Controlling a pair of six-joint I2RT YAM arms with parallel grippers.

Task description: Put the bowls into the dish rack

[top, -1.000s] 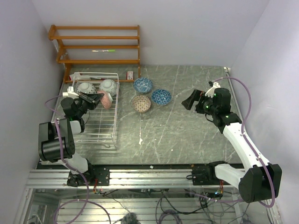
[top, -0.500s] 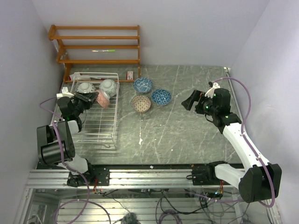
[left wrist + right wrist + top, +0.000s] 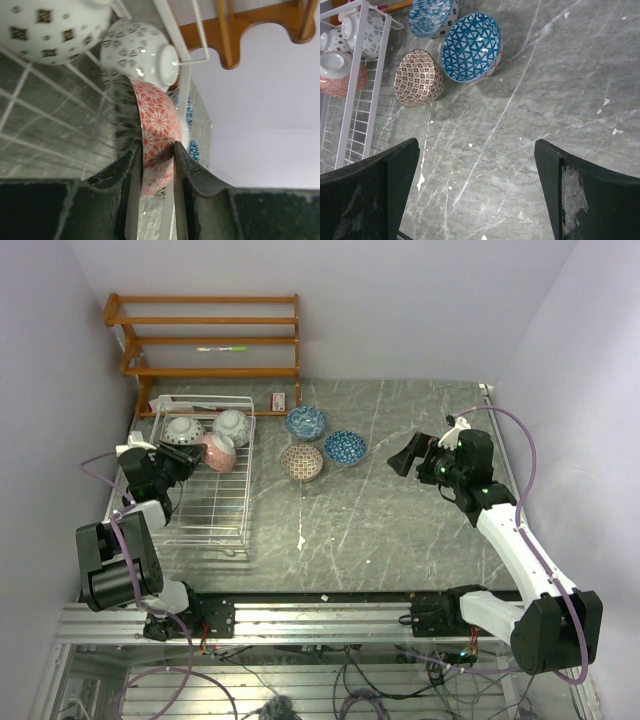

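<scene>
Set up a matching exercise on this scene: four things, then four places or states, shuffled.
1 red bowl
2 brownish bowl
3 right claw
4 wooden shelf

A against the back wall
B open, above the table
C between the left claw fingers, in the dish rack
D on the table, outside the dish rack

Pairs: 1-C, 2-D, 3-B, 4-A

You have on the grey marbled table [image 3: 420,540]: dish rack [image 3: 215,515] at left; far blue bowl [image 3: 305,422], right blue bowl [image 3: 345,447] and brownish bowl [image 3: 302,461] clustered beside it; wooden shelf [image 3: 210,340] behind.

No legible text or labels
</scene>
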